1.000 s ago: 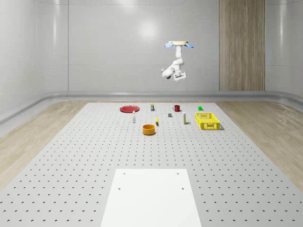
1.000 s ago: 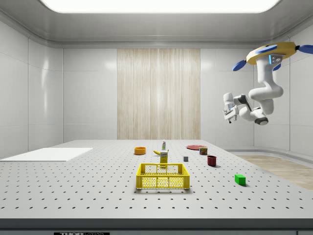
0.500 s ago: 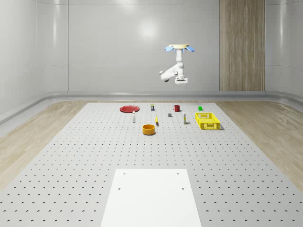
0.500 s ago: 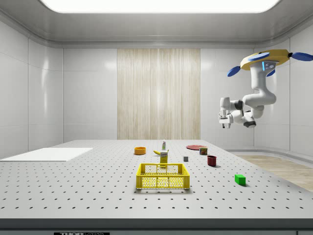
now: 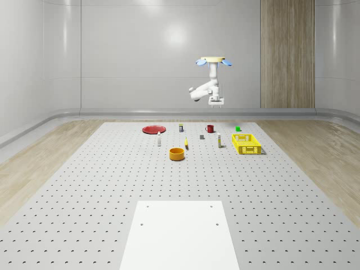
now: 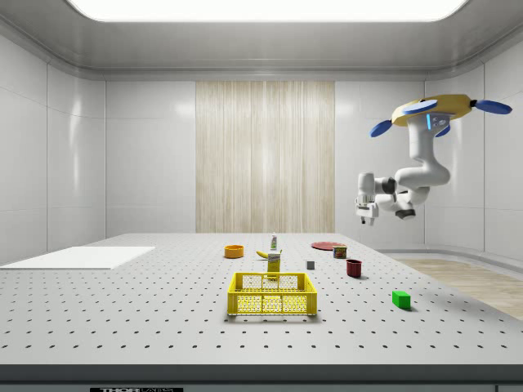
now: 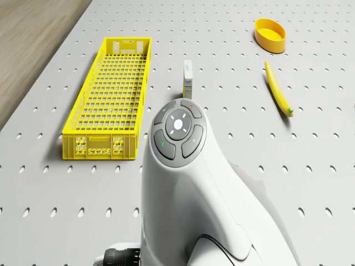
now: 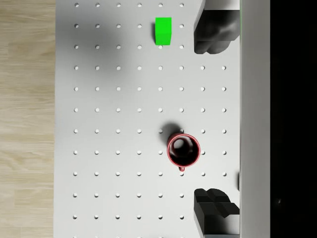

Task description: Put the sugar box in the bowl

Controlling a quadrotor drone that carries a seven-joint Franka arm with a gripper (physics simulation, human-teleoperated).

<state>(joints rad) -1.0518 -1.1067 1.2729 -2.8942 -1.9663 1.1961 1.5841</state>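
The drone is hovering high over the perforated grey worktop's far end, its gripper hanging spread apart, seemingly above the dark red mug.

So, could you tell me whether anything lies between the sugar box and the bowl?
Only the banana comes close: it lies flat just beside the straight line from the sugar box to the bowl, near the bowl. A lifted carry should clear it.
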